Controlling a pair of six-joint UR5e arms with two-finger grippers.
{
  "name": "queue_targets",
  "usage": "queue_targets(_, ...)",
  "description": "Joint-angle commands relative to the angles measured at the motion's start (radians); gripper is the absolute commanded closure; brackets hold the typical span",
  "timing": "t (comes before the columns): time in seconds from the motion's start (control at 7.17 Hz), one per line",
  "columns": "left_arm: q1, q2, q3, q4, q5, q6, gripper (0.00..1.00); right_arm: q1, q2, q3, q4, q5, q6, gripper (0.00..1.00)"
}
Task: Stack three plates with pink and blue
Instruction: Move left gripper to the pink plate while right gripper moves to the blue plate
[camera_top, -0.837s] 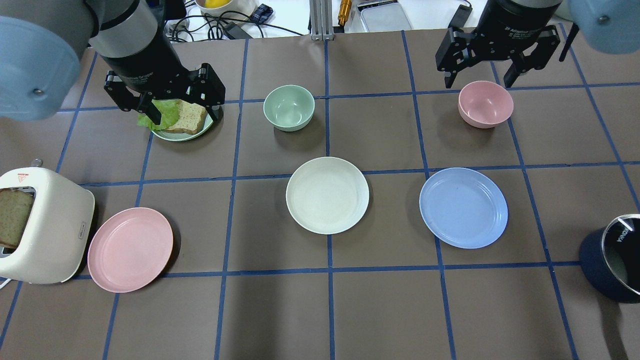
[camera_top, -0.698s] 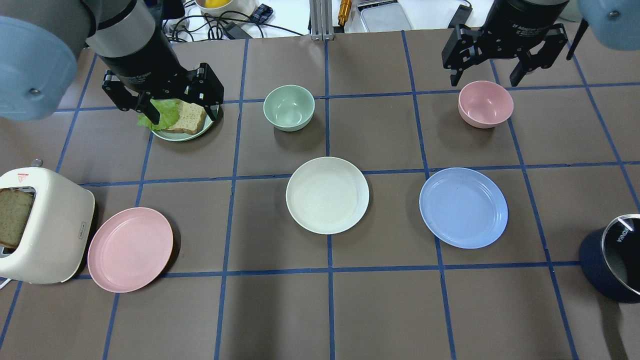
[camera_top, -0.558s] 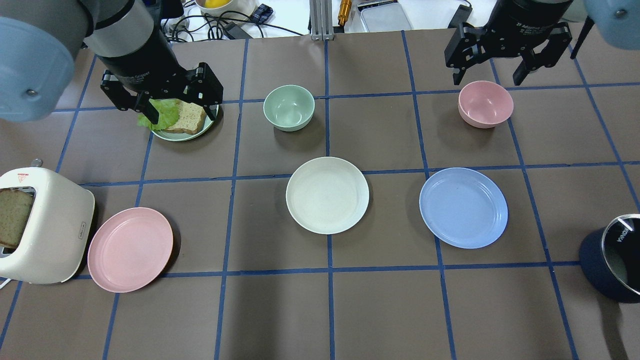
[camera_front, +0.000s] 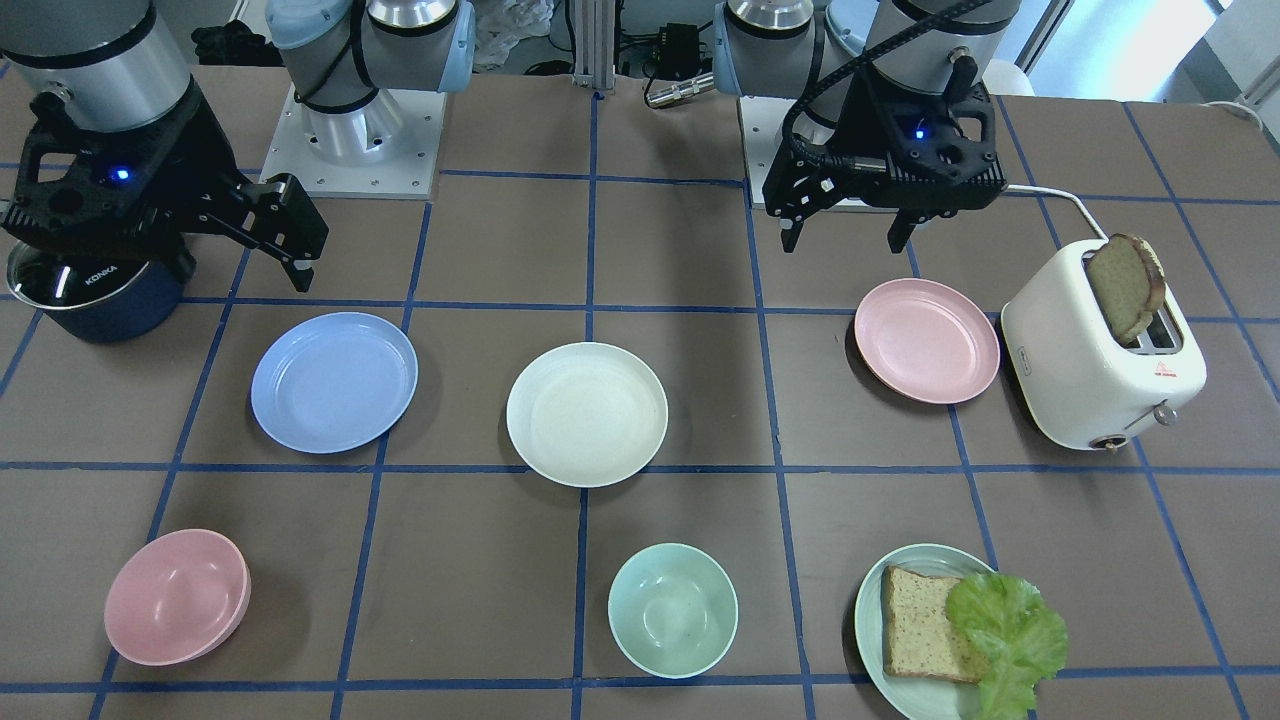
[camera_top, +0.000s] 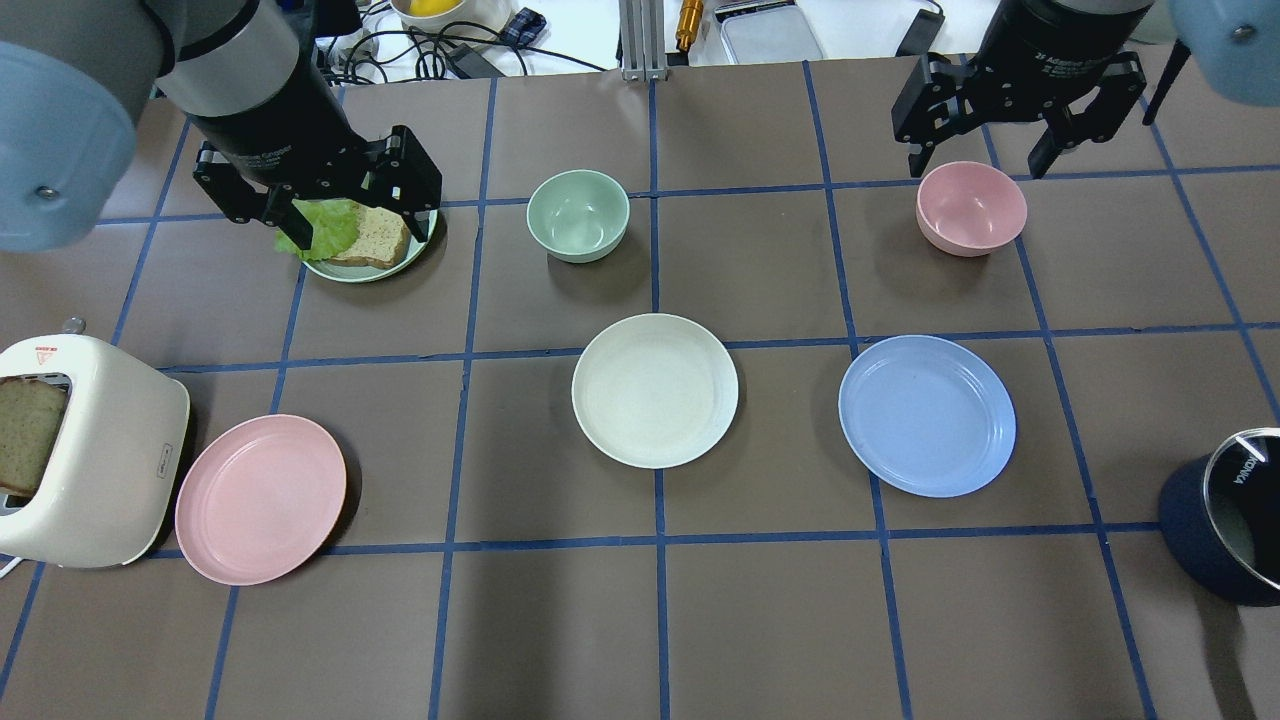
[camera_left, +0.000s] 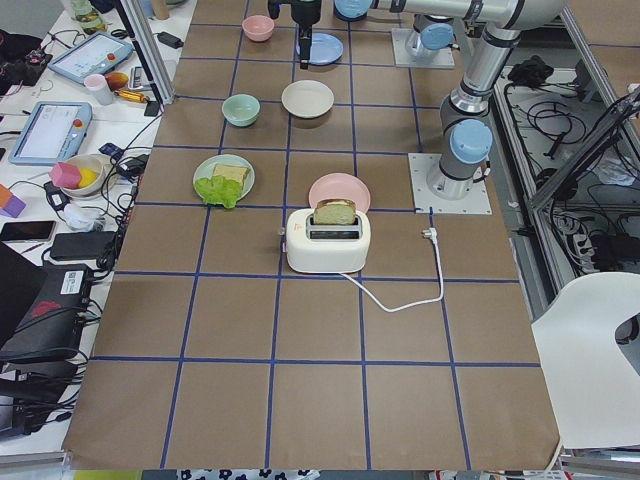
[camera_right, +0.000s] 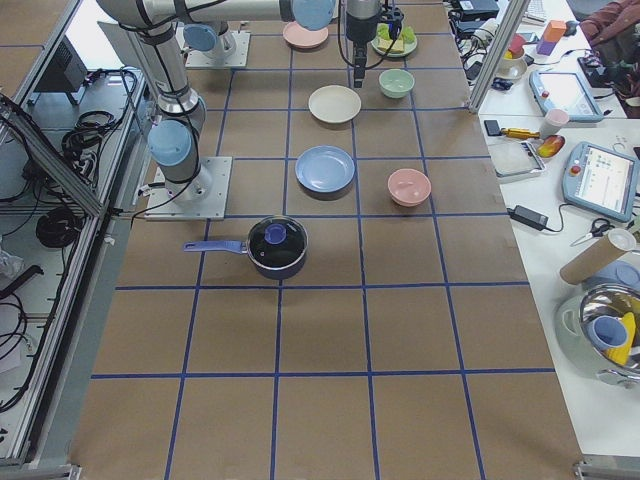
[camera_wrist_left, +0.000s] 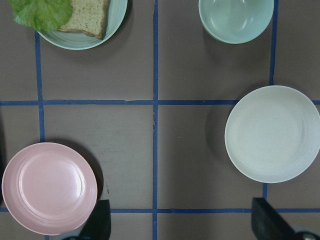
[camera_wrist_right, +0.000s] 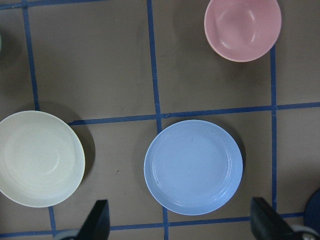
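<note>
The tabletop (camera_top: 760, 620) shows the job at its very start: nothing is stacked yet. Both arms hang high above it, well clear of everything.

The left gripper (camera_top: 340, 205) is spread wide and holds nothing. Its wrist camera looks straight down on the pink plate and the white plate. The right gripper (camera_top: 977, 160) is also spread wide and empty, and its wrist camera looks down on the blue plate and the white plate.

The toaster (camera_top: 90, 450) stands just beside the pink plate, and the pot (camera_top: 1225, 530) sits near the right edge. Neither is part of the job.

The three plates lie flat in a row, each on its own and well apart from the others. The pink plate (camera_top: 260, 498) is on the left, the white plate (camera_top: 655, 390) in the middle, and the blue plate (camera_top: 927, 415) on the right. All three are bare.

Judging from this layout, the whole task is left to do: two plates must be picked up and set on the third. The white plate in the middle looks like the natural base, as each gripper has a coloured plate on its own side. The toaster close against the pink plate may crowd a grasp on that side of its rim.
</note>
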Motion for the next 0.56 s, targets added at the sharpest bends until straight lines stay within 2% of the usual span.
queue_targets(0.0, 0.005, -0.004, -0.008, -0.007, 0.003, 0.003, 0.0, -0.036, 0.019, 0.108, -0.051, -0.014, -0.117, 0.0)
queue_targets(0.28, 0.039, -0.02, -0.073, -0.025, 0.031, 0.037, 0.0, -0.18, 0.007, 0.304, -0.214, -0.014, -0.167, 0.0)
queue_targets(0.42, 0.083, -0.012, -0.137, -0.018, 0.074, 0.042, 0.0, -0.2, 0.001, 0.383, -0.311, -0.03, -0.179, 0.0)
